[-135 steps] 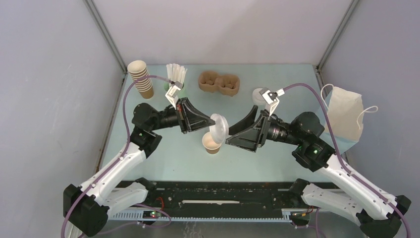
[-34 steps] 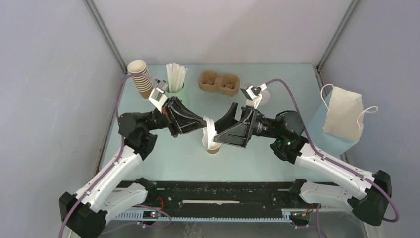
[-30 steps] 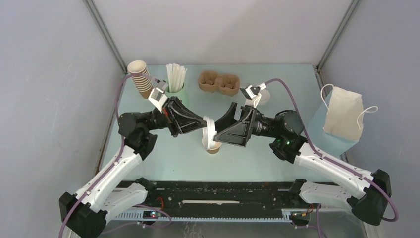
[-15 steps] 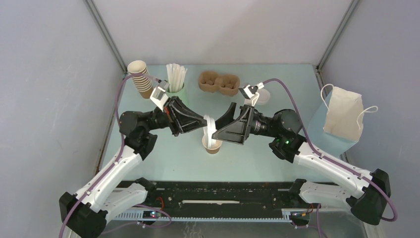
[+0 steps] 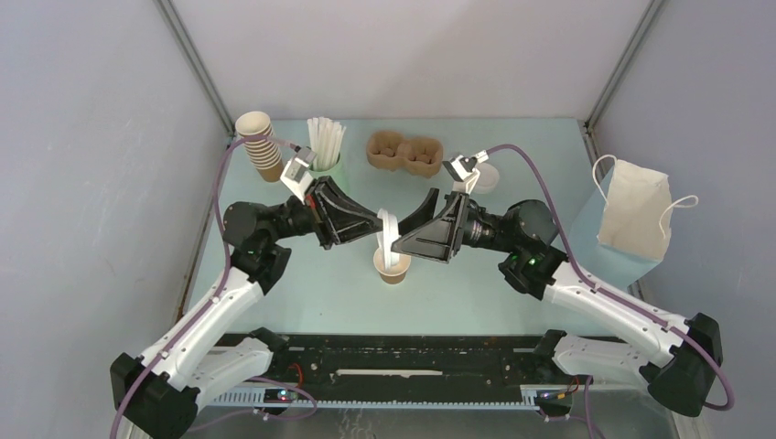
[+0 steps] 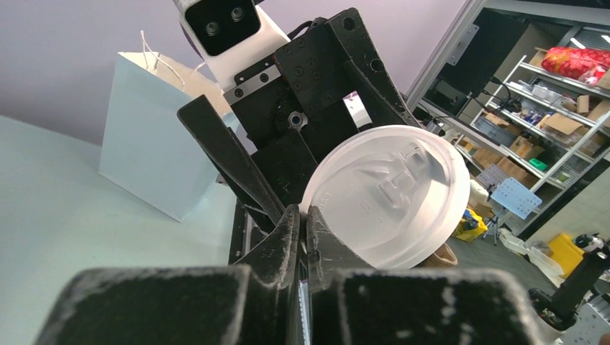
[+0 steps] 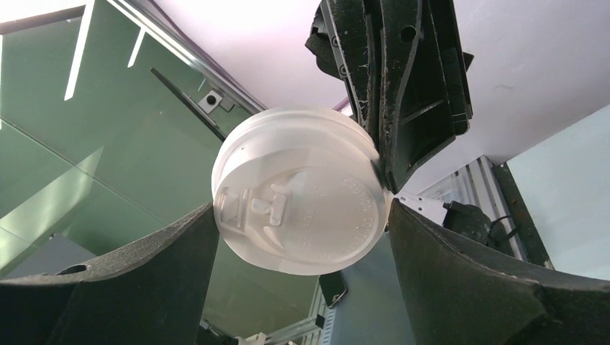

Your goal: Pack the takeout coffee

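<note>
A small brown paper cup (image 5: 393, 268), the takeout coffee without its lid, stands open in the middle of the table. High above it the round white lid (image 5: 387, 236) hangs on edge. My left gripper (image 5: 378, 227) is shut on the lid's rim; the left wrist view shows both fingers pinching the lid (image 6: 388, 192) at its edge, at the left gripper (image 6: 303, 215). My right gripper (image 5: 399, 242) faces it, open. In the right wrist view its fingers stand either side of the lid (image 7: 302, 198), close to the rim, around the right gripper (image 7: 302, 215).
At the back stand a stack of lidless brown cups (image 5: 261, 144), a mint-green cup of white straws (image 5: 326, 146), a pulp carrier (image 5: 405, 153) and spare white lids (image 5: 484, 177). A pale paper bag (image 5: 635, 216) stands at the right edge.
Both grippers and the lid have shifted slightly to the left, above the cup. The right gripper's fingers have drawn a little closer to the lid's rim.
</note>
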Robot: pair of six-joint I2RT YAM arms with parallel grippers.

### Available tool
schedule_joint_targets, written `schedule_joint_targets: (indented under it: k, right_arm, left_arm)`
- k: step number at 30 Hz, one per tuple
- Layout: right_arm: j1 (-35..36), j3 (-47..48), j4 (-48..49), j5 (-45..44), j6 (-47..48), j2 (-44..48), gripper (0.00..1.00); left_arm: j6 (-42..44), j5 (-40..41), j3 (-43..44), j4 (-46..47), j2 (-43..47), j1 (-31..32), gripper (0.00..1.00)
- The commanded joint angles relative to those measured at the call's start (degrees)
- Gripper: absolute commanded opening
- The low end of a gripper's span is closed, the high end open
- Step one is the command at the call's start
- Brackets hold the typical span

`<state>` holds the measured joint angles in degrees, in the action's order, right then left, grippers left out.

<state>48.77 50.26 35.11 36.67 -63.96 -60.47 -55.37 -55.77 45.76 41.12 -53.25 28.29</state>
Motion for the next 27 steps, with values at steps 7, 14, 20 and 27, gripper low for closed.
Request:
schedule_joint_targets:
  k: [7,14,20,27]
  right_arm:
    - [-1.22,0.28,-0.94,-0.10,0.10,1.38,0.91]
    - [-2.48,-0.59,0.75,0.18,-1.50,1.65,0.90]
    - [-4.82,-2.54,2.20,0.79,-3.36,1.86,0.89]
    - [-7.43,-3.50,-0.85,1.70,-2.38,2.90,0.89]
  left_arm:
    - [3.59,2.31,0.03,-3.83,-0.36,-1.39,0.27]
    - [6.08,3.32,0.88,-8.18,-0.45,-1.65,0.44]
    - [6.89,3.81,1.04,-9.41,-0.16,-2.38,0.59]
    - [8.61,5.25,1.49,-12.54,1.75,-6.08,0.86]
